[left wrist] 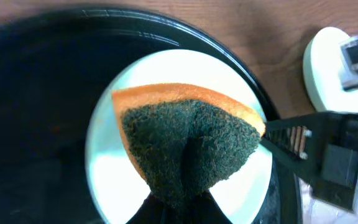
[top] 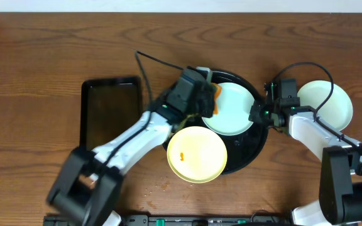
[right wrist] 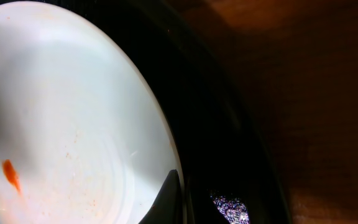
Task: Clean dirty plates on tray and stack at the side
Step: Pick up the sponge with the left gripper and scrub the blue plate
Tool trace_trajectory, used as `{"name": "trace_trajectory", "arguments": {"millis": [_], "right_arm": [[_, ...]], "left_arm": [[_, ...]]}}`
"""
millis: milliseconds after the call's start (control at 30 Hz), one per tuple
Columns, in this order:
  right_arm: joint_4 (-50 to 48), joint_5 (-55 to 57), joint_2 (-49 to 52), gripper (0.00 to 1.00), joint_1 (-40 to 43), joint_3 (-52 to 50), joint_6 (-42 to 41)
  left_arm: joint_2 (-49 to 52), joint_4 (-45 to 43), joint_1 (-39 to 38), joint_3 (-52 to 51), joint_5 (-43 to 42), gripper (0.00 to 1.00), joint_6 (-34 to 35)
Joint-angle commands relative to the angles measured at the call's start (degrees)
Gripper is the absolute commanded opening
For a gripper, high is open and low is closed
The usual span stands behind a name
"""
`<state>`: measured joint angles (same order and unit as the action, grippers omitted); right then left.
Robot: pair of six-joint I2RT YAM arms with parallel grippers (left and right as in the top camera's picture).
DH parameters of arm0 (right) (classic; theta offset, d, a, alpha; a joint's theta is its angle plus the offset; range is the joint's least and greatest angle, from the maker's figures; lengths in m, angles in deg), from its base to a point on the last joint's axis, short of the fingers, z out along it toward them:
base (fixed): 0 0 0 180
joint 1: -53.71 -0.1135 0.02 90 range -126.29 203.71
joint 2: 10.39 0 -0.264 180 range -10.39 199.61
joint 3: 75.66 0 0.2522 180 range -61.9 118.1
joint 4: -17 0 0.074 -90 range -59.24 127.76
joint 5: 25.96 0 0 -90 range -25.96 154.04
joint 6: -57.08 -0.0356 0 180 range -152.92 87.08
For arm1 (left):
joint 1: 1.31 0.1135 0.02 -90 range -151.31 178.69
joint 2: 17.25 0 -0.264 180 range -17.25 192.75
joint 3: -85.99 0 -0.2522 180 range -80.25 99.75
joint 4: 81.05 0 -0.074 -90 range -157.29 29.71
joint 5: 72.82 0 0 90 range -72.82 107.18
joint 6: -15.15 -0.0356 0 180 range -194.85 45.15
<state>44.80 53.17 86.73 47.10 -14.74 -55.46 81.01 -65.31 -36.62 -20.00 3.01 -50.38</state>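
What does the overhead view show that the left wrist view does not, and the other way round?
Only the overhead view shows the yellow plate with its orange stain and the small rectangular tray. Only the left wrist view shows the dark green scrubbing side of the sponge, over the blue plate. Both show the blue plate on the round tray, the right end effector at its rim, and a third plate on the table beside the tray.
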Motion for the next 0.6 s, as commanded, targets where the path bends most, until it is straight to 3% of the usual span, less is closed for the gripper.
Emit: {"name": "trace_trajectory", "arguments": {"millis": [0, 300, 567], "right_arm": [[0.11, 0.13, 0.37, 0.01, -0.94, 0.46, 0.76], [0.59, 0.11, 0.37, 0.01, -0.94, 0.46, 0.76], [1.64, 0.11, 0.37, 0.01, -0.94, 0.46, 0.76]], "left_arm": [[6.51, -5.6, -0.85, 1.53, -5.97, 0.08, 8.74], [16.63, -16.33, -1.38, 1.62, -10.16, 0.08, 14.62], [17.46, -6.8, 0.59, 2.1, 5.79, 0.07, 6.56]]}}
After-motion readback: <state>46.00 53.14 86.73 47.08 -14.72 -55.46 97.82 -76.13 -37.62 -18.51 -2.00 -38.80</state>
